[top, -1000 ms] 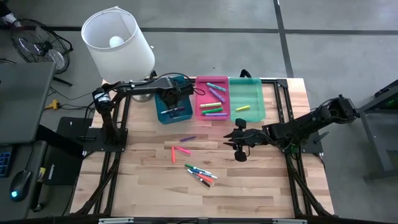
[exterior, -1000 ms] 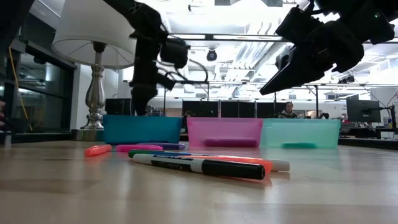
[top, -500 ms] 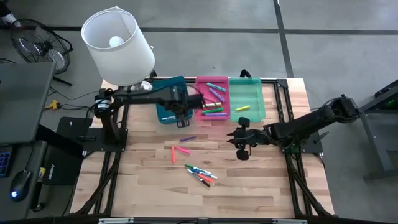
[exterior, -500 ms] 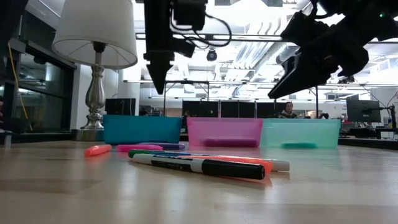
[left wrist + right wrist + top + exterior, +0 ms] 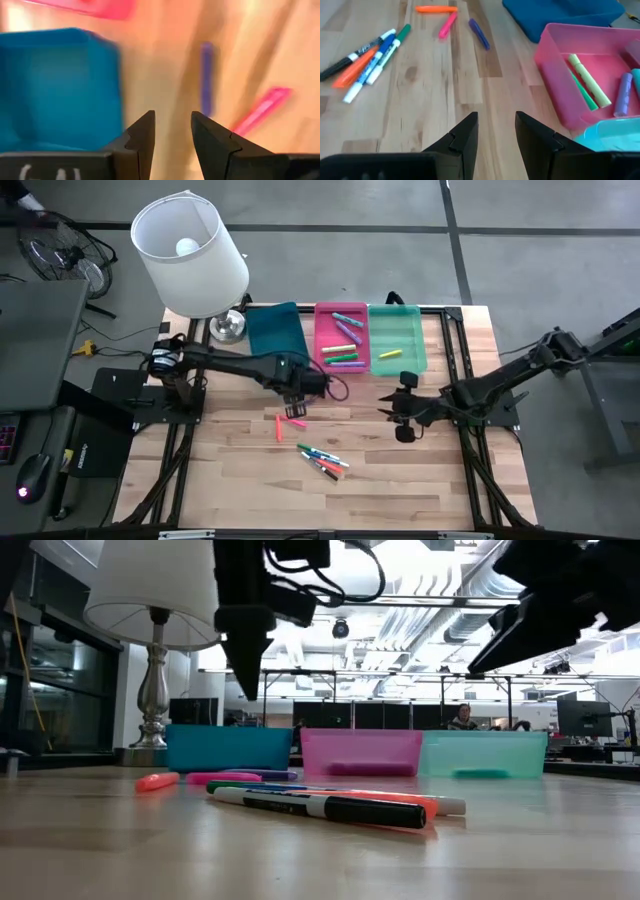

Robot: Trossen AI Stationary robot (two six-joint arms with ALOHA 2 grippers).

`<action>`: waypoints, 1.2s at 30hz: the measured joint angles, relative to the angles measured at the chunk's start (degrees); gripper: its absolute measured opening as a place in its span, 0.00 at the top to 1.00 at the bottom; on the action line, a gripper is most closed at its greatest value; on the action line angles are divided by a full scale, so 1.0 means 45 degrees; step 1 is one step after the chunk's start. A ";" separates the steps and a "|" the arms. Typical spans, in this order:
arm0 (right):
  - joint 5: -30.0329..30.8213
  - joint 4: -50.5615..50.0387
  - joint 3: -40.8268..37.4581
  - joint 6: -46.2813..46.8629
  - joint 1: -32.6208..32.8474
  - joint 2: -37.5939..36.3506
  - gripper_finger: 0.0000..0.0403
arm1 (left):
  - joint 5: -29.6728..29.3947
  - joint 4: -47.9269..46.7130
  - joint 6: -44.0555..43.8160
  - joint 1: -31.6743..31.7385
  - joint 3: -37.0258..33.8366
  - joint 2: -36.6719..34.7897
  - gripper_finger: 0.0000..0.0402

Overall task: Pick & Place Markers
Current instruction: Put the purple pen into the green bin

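Several markers lie loose on the wood. A purple one [image 5: 206,75] and a pink one [image 5: 262,110] lie just beyond my left gripper [image 5: 172,122]. That gripper is open, points down and hovers above the table [image 5: 296,398] in front of the blue tray [image 5: 275,330]. An orange marker [image 5: 278,427] lies beside the pink one [image 5: 294,421], and a mixed cluster [image 5: 322,460] sits nearer the near edge. My right gripper [image 5: 495,122] is open and empty, held above the table [image 5: 392,408] near the green tray [image 5: 397,338].
The pink tray [image 5: 342,338] holds several markers, and the green tray holds a yellow one [image 5: 390,353]. A white lamp [image 5: 190,255] stands at the far left corner. Bare wood stretches along the near edge and to the right of the cluster.
My left gripper has risen from over the blue tray and moved toward the near edge. It now hangs over the loose purple and pink markers. My right gripper has drawn back a little toward the table's right edge. The markers have not moved.
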 joint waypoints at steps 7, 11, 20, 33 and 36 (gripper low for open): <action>0.0106 -0.0271 0.0000 0.0439 0.0427 0.0000 0.71 | 0.0683 0.2144 -0.0378 -0.0700 -0.1460 0.0005 0.70; 0.0125 -0.0271 0.0000 0.0533 0.0444 0.0000 0.71 | 0.0684 0.2676 -0.0630 -0.0690 -0.2053 0.0005 0.70; 0.0075 -0.0279 0.0000 0.0643 0.0439 0.0000 0.71 | 0.0725 0.3476 -0.0128 -0.0680 -0.2688 0.0010 0.56; 0.0071 -0.0267 0.0000 0.0643 0.0439 0.0005 0.71 | 0.2455 0.3603 0.0264 0.0662 -0.2683 0.0289 0.42; 0.0072 -0.0276 0.0000 0.0643 0.0439 0.0005 0.71 | 0.3045 0.3669 0.0479 0.0787 -0.2646 0.0503 0.42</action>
